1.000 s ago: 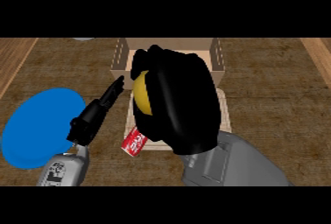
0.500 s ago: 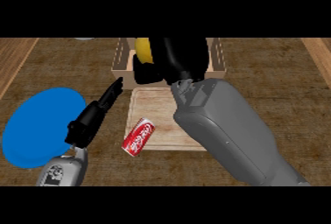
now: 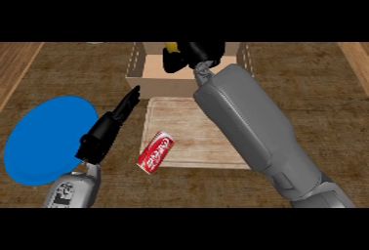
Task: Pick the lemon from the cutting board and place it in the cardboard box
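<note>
Right hand (image 3: 189, 54), at 12 o'clock: curled around lemon (image 3: 172, 47), over cardboard box (image 3: 164, 82). Left hand (image 3: 110, 128), at 9 o'clock: fingers straight, grasping nothing. Cutting board (image 3: 189, 126): bears red can (image 3: 156, 152). Blue plate (image 3: 48, 138): at 8 o'clock.

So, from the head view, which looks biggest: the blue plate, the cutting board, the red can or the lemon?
Largest to smallest as they appear:
1. Blue plate and cutting board look alike, and an arm covers part of the board, so I won't rank them.
2. Red can.
3. Lemon, mostly hidden by the right robot hand.
</note>
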Controlling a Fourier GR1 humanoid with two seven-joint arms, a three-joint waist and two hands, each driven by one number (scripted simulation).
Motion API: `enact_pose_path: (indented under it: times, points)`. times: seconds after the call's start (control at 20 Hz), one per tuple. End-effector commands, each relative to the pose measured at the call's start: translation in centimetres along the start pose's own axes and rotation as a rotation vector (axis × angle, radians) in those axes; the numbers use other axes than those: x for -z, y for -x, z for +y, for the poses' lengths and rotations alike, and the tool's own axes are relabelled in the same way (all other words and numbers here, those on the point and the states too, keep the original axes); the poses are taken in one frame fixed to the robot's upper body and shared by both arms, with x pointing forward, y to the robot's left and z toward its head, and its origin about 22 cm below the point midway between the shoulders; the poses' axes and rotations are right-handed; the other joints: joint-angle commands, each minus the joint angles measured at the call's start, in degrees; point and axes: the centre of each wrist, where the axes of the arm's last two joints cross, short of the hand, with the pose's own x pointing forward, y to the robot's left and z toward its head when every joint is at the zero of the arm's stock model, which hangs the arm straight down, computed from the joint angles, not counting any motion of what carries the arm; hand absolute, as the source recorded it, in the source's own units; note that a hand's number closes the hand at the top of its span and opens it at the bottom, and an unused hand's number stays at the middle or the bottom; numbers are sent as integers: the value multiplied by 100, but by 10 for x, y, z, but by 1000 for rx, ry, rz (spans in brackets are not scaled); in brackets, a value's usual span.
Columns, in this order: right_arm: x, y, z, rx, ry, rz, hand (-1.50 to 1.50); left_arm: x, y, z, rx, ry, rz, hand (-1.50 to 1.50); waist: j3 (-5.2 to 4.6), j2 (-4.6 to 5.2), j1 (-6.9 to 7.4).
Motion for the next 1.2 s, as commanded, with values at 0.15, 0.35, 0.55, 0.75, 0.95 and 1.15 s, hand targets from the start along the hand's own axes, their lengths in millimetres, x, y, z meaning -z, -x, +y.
enact_pose_path:
  times: [0.15, 0.35, 0.55, 0.75, 0.95, 1.15]
  points:
    - [9, 27, 48, -62, -56, 44, 150, 1, -20, 7, -4, 10, -20, 0, 1, 1, 65]
    - [4, 57, 68, 107, -117, 207, -150, 22, -7, -10, 10, -2, -25, 0, 1, 68, 125]
    - [18, 62, 65, 189, -173, 209, -150, 7, -1, -8, 5, 21, -13, 0, 2, 55, 177]
    - [10, 82, 81, 283, -100, 192, -150, 1, -17, -13, 3, 42, -41, 0, 7, 66, 264]
    - [16, 83, 63, 505, 73, 174, -150, 11, -12, 3, 9, 27, -29, 0, 12, 79, 184]
    - [19, 101, 51, 727, 179, 196, -150, 10, -10, 4, 12, 2, -21, 0, 16, 46, 37]
